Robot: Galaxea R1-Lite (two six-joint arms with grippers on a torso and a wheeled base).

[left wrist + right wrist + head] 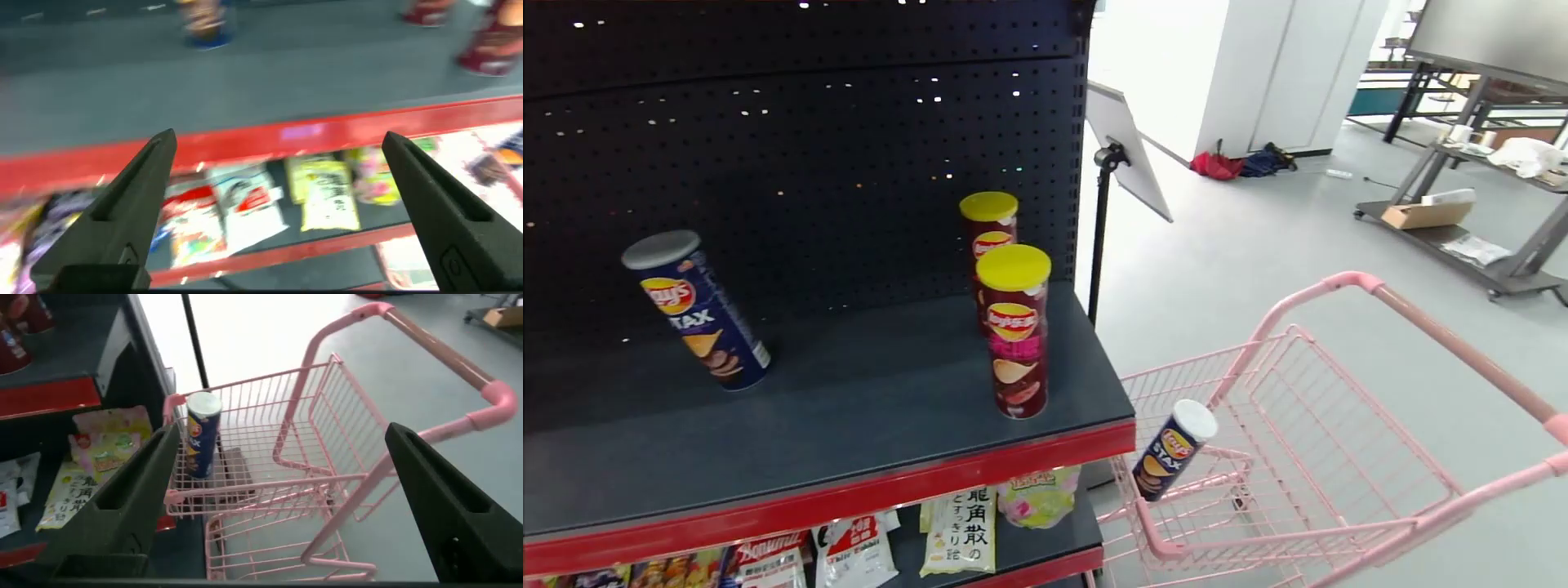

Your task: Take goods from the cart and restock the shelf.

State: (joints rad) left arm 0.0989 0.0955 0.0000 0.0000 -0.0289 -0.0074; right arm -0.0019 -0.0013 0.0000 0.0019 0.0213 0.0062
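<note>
A pink wire cart (1347,408) stands to the right of the dark shelf (849,408). One blue chip can with a white lid (1174,449) leans in the cart's front corner. On the shelf stand a blue can (698,310) at the left and two red cans with yellow lids (1015,331) at the right. My right gripper (282,457) is open above the cart (327,392), with the blue can (202,434) below and ahead of it. My left gripper (278,163) is open and empty, facing the shelf's red front edge (245,143).
Snack bags (956,531) fill the lower shelf under the red edge. A white board on a stand (1127,147) sits behind the shelf's right end. Metal racks (1462,212) stand far right across open grey floor.
</note>
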